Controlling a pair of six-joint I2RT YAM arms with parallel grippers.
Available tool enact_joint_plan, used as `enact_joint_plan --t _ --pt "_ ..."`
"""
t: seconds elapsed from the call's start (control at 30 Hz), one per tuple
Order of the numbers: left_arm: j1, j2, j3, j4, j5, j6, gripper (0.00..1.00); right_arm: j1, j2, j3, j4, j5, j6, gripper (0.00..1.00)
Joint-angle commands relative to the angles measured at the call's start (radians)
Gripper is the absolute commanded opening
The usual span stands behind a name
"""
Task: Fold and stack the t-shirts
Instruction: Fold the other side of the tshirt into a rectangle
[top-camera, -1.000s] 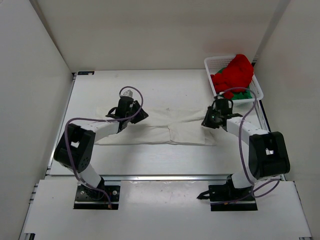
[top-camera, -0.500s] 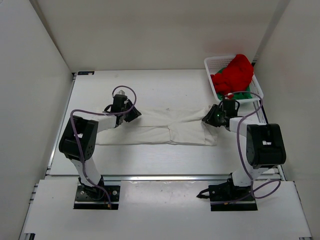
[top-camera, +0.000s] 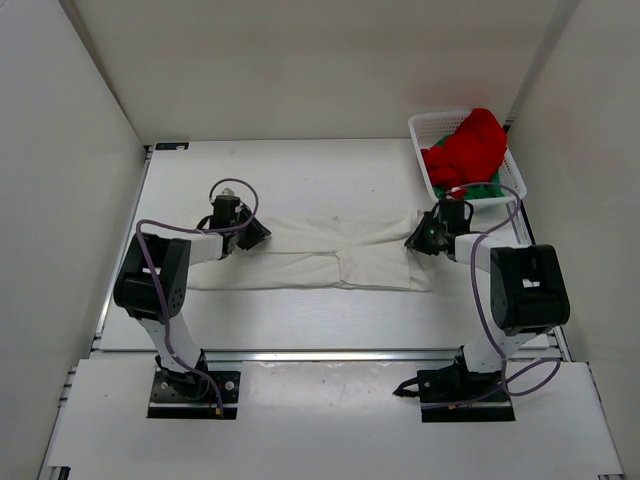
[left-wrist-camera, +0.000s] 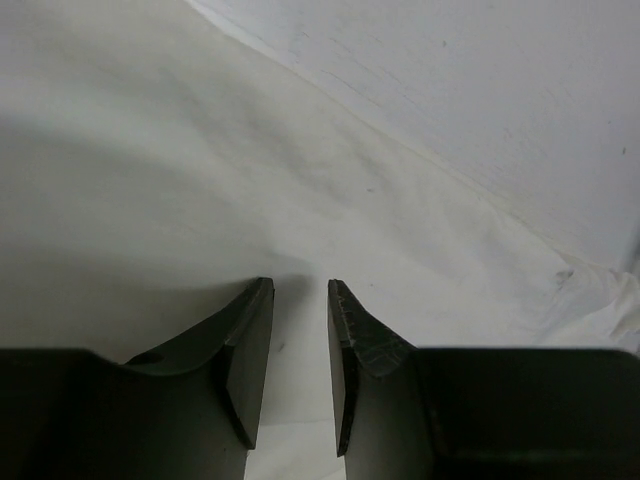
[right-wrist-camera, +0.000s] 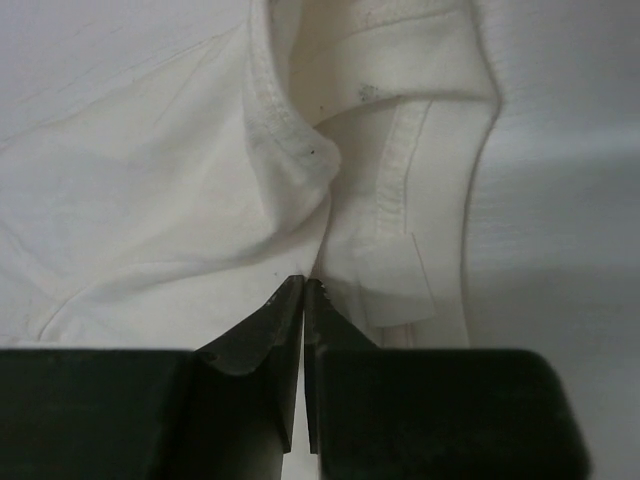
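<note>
The white t-shirt (top-camera: 330, 250) lies folded into a long strip across the table's middle, its collar end to the right. My left gripper (top-camera: 243, 233) rests low on the shirt's far left part. In the left wrist view its jaws (left-wrist-camera: 300, 285) stand apart over smooth white cloth (left-wrist-camera: 200, 150), with nothing between them. My right gripper (top-camera: 418, 240) is at the collar end. Seen from the right wrist, its jaws (right-wrist-camera: 304, 280) are shut on a raised pucker of the white shirt (right-wrist-camera: 150, 200) beside the collar seam. The red t-shirt (top-camera: 470, 145) is heaped on the green t-shirt (top-camera: 485, 187).
A white mesh basket (top-camera: 425, 125) at the back right corner holds the red and green shirts, close behind my right arm. White walls enclose the table on three sides. Bare tabletop (left-wrist-camera: 480, 80) shows past the shirt's far edge.
My left gripper has slid left along the shirt's far edge. My right gripper opened, shifted slightly towards the collar, then closed on the cloth.
</note>
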Motion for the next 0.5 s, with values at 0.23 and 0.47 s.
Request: enact_joint_plan --t 0.23,0.47 --pt "0.152 -0.028 -0.111 0.105 0.044 -0.104 0.39 0.009 -0.212 -0.071 -0.111 0.152 0.024 0.00" --pt "0.175 -0.046 -0.124 0.101 0.054 -0.113 0.39 -0.021 -0.138 -0.088 -0.096 0.082 0.055 0.00"
